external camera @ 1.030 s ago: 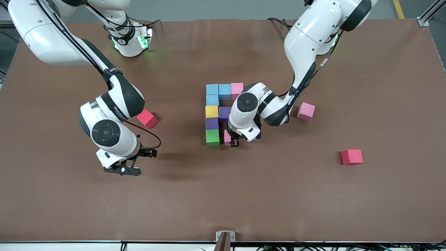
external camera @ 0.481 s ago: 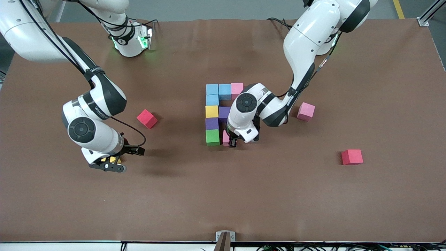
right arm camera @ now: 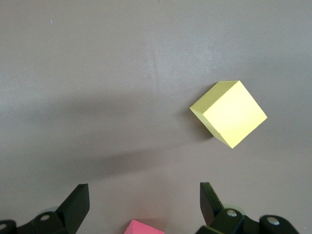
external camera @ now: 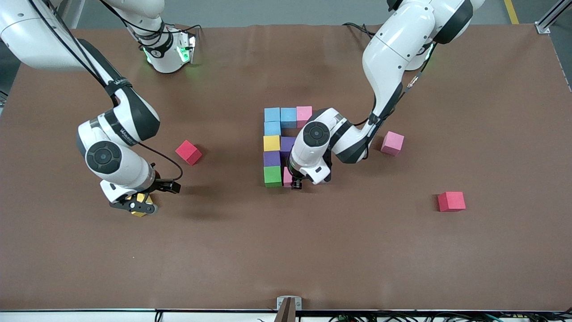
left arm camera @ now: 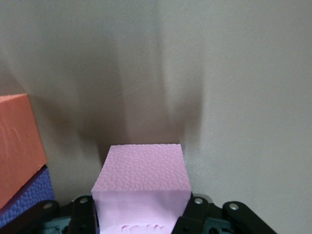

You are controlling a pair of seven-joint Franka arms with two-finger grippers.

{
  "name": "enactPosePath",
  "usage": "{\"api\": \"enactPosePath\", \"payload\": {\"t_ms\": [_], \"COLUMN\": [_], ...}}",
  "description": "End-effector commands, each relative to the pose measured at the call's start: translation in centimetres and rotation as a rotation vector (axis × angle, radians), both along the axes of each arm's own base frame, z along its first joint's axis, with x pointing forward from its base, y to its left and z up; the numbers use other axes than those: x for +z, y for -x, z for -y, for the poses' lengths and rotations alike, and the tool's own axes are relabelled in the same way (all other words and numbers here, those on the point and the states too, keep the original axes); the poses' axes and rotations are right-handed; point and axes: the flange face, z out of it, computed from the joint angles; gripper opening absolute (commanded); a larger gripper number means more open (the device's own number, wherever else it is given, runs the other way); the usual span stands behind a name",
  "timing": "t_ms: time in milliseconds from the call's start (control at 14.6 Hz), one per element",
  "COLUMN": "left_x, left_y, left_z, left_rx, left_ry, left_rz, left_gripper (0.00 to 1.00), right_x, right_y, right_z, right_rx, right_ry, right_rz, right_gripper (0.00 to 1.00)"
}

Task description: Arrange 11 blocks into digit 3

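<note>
Two arms show in my front view over the brown counter (external camera: 402, 250). The blocks (external camera: 272, 143) stand in the middle, touching each other: two light blue and one pink in a row, then a column of light blue, yellow, purple and green coming nearer to the camera, with a second purple beside the yellow. The long axis of this group runs from the robots' bases toward the camera. The left gripper (external camera: 295, 184) is low beside the green block, clenched on the pink block (external camera: 288, 176), which is mostly hidden under the wrist. One more pink block (external camera: 392, 143) lies apart, toward the left arm's end. Two red cubes (external camera: 188, 152) lie well apart from each other. The right gripper (external camera: 134, 206) hangs over a yellow-orange block (external camera: 140, 210), nearer to the camera than one red cube.

Left wrist view gives me what the front cannot: the pink block (left arm camera: 141, 187) sits squarely between the jaws, which press its sides, and an orange block (left arm camera: 17, 146) and a purple one stand near it.

Right wrist view shows the jaws released and wide, and the yellow-looking block (right arm camera: 229, 113) lying on the counter, turned with one corner toward them, not between them.
</note>
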Motion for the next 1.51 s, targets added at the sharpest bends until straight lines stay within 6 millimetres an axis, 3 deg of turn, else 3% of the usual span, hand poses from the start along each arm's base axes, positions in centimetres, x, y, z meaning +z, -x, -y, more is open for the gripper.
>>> {"api": "enactPosePath", "payload": {"t_ms": [0,275,618,687,824,893,962,1168,1374,1443], "left_x": [-0.2,-0.4,-0.6,-0.6,-0.6,-0.6,-0.5,-0.1,1.8,2.3], "left_y": [0.0,-0.1,0.0,0.0,-0.1,-0.1,-0.1,-0.1,-0.6,-0.7], "left_z": [0.9,0.9,1.0,1.0,0.9,0.9,1.0,1.1,1.1,0.9], "left_rx": [0.031,0.061,0.062,0.062,0.064,0.062,0.049,0.049,0.043,0.032], "left_ry": [0.036,0.052,0.050,0.050,0.050,0.050,0.048,0.051,0.059,0.059], "left_rz": [-0.007,-0.003,-0.005,-0.005,-0.005,-0.004,0.002,0.007,0.032,0.040], "left_gripper": [0.28,0.28,0.30,0.33,0.53,0.72,1.00,1.00,1.00,1.00], "right_x": [0.8,2.4,5.0,5.7,7.1,8.2,9.4,13.3,18.0,19.7], "right_y": [1.1,1.3,1.1,1.2,1.5,1.7,2.0,3.1,3.8,4.0], "right_z": [-0.3,-0.1,3.0,3.7,5.1,6.0,6.7,9.8,11.7,11.3], "right_rx": [-0.023,-0.035,0.004,0.023,0.055,0.059,0.077,0.128,0.107,0.109], "right_ry": [0.070,0.069,-0.003,-0.013,-0.015,-0.023,-0.042,-0.061,-0.067,-0.073], "right_rz": [0.019,0.008,-0.022,-0.027,-0.048,-0.056,-0.066,-0.089,-0.094,-0.095], "right_gripper": [1.00,1.00,1.00,1.00,1.00,1.00,1.00,1.00,1.00,1.00]}}
